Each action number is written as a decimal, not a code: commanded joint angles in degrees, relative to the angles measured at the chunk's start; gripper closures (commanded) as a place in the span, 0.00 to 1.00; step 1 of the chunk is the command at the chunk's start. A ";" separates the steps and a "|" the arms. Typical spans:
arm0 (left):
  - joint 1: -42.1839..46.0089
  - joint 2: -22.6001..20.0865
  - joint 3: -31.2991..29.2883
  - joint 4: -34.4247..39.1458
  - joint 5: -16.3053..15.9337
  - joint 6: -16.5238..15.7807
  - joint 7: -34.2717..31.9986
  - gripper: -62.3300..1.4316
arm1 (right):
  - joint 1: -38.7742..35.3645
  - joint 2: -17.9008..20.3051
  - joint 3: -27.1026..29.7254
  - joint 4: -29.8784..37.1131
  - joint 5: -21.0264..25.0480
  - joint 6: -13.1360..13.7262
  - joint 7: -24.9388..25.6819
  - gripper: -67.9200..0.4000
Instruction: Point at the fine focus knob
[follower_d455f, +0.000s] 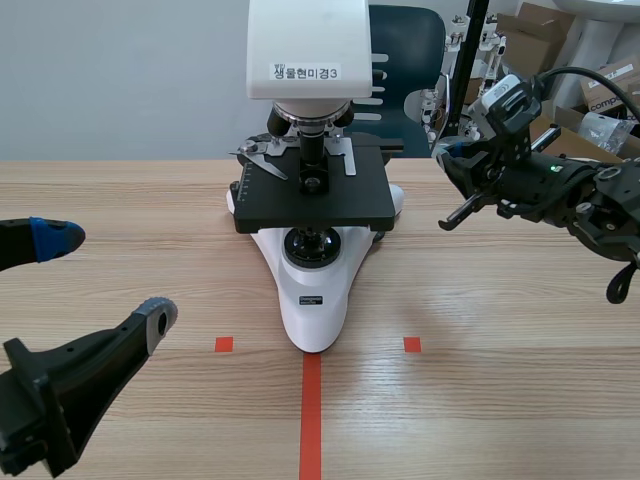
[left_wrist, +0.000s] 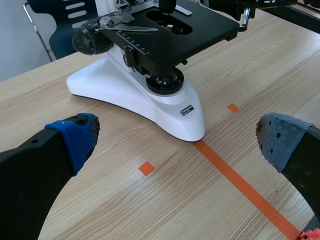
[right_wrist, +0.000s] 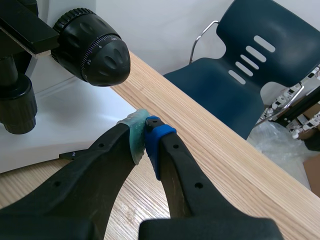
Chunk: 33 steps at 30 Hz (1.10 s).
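Hovering | right gripper (right_wrist: 146, 129) (fingers together) just short of fine focus knob (right_wrist: 111, 57)

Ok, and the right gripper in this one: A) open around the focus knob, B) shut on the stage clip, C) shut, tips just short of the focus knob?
C: in the right wrist view the right gripper is closed with nothing in it, and the focus knob sits just ahead of its tips, untouched.
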 joint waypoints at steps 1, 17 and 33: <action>0.11 0.44 -0.20 0.59 -0.39 0.13 -0.79 0.00 | 1.20 0.63 0.42 1.05 0.44 -0.22 0.87 0.98; 0.11 0.44 -0.20 0.59 -0.39 0.13 -0.79 0.00 | 1.20 0.63 0.42 1.05 0.44 -0.22 0.87 0.98; 0.11 0.44 -0.20 0.59 -0.39 0.13 -0.79 0.00 | -0.17 6.69 0.46 1.70 11.15 1.27 0.90 0.38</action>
